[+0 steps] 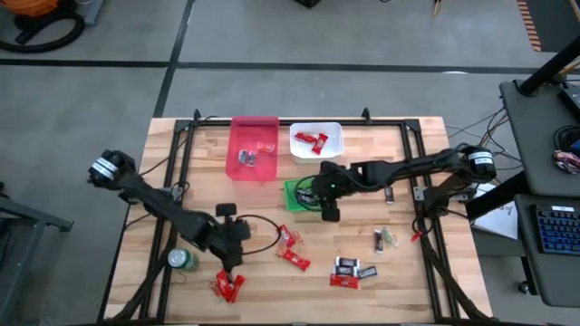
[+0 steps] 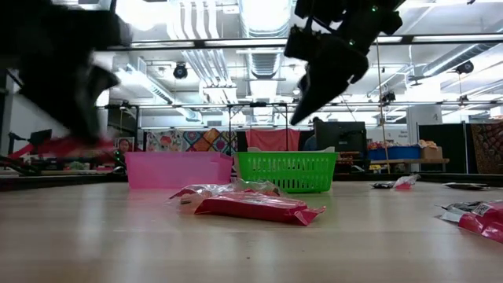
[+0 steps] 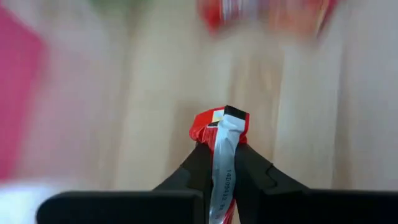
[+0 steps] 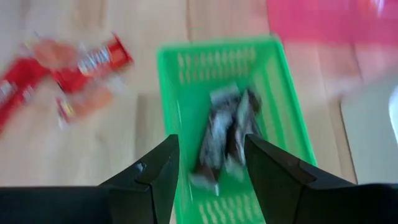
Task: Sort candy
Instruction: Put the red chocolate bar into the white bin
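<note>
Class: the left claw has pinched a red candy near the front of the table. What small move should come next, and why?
Probably carry it toward the white bin. The left claw is shut on a red candy, and the white bin holding red ones lies across the table.

red candy (image 1: 294,260) scattered on table, dark candy (image 4: 225,134) in green bin

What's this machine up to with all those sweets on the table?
It is sorting candy into bins. The left gripper has closed on a red-wrapped candy at the near left of the table. The right gripper hangs open above the green basket, which holds dark-wrapped candies. Red candies lie in the white bin, and more wait loose on the table.
</note>
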`<state>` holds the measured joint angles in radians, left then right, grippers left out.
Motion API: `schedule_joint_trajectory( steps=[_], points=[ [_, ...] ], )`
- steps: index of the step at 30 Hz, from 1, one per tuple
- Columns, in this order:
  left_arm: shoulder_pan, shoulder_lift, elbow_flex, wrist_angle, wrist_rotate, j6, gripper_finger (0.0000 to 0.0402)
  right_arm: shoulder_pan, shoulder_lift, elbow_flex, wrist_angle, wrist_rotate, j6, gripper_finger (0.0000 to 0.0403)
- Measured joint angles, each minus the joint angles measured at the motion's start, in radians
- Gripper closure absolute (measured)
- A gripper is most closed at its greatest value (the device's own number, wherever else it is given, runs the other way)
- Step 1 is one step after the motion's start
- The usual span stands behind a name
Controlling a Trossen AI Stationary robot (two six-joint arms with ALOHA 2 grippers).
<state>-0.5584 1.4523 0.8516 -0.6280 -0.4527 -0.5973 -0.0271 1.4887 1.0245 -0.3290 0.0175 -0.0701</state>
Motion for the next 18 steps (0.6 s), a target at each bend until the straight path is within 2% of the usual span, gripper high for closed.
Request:
schedule_joint_trajectory(
  steps=[3, 6, 10, 12, 15, 18],
  points=[
    [0.007, -0.074, 0.0, 0.129, -0.115, 0.145, 0.0385, 0.017, 0.0, -0.033, 0.139, 0.0, -0.029, 0.0229],
    [0.011, -0.143, -0.013, 0.347, -0.19, 0.34, 0.0385, 0.037, 0.002, -0.061, 0.289, -0.001, -0.056, 0.0229],
    [0.013, -0.196, -0.064, 0.707, -0.188, 0.645, 0.0385, 0.064, 0.002, -0.103, 0.501, -0.064, -0.083, 0.0229],
    [0.015, -0.211, -0.11, 0.886, -0.151, 0.774, 0.0385, 0.079, 0.002, -0.115, 0.583, -0.097, -0.089, 0.0229],
    [0.025, -0.21, -0.186, 1.126, -0.123, 0.875, 0.0385, 0.105, 0.002, -0.123, 0.677, -0.105, -0.103, 0.0229],
    [0.047, -0.183, -0.26, 1.356, -0.122, 0.904, 0.0385, 0.129, 0.003, -0.131, 0.77, -0.105, -0.115, 0.0229]
  ],
)
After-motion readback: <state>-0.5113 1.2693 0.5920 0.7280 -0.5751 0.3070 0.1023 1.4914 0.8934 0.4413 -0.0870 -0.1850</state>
